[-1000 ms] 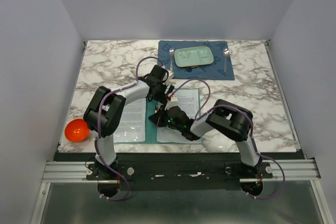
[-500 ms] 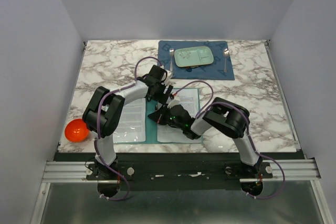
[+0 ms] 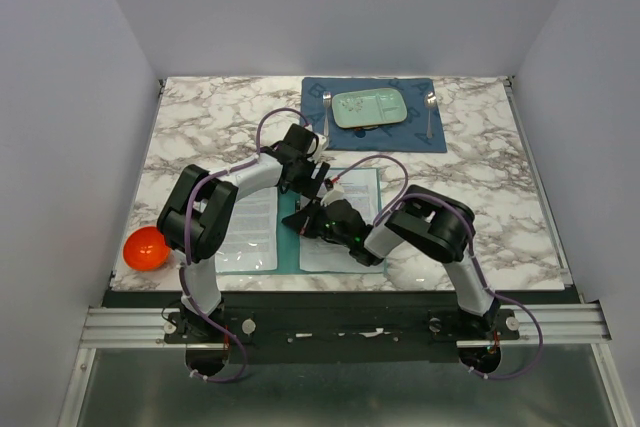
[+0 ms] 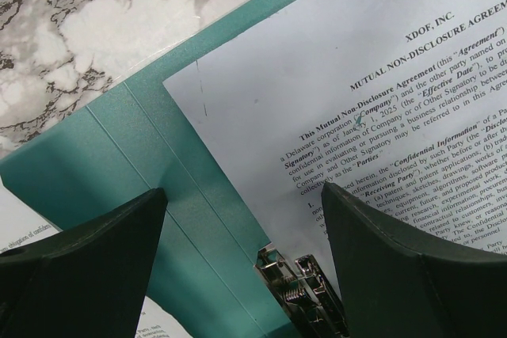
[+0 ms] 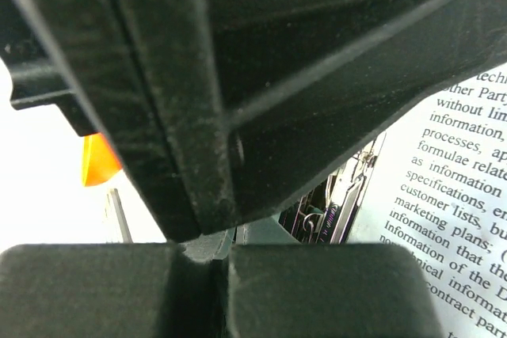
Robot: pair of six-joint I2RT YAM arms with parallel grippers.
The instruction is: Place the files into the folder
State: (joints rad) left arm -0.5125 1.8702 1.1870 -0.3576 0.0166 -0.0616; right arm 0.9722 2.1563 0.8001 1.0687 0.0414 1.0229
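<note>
Folder [image 4: 150,156] is lying open and flat at the middle of the tabletop's [image 3: 200,127] front edge, teal leaves spread either side of the crease. And the files [image 3: 250,232] are on it: one printed sheet on the left leaf, another on the right leaf, teal border showing round both.

Left arm reaches in over the folder's far edge, right by the crease. Left fingers [image 3: 322,182] are released, spread wide. From the left wrist you see one finger over the left leaf and the other over the right sheet, headed as a non-disclosure agreement. Between them there's only the bare crease and a metal clip [image 4: 305,294] down by the spine. Nothing grasped. Whether the tips touch the card, I can't tell.

Right arm folds across from the right and comes in low over the crease, nearer the front edge. Right fingers [image 5: 230,290] are clenched tight, pad against pad, with no paper visible between them. Its wrist view is mostly dark black bulk, with lines of print on the right and the clip just beyond the tips.

Around the tabletop: an orange bowl [image 3: 146,248] at the front left corner. At the far edge sits a blue placemat [image 3: 410,137] with a green plate [image 3: 369,108] on it, fork [image 3: 326,107] left of the plate, spoon [image 3: 430,112] right.
</note>
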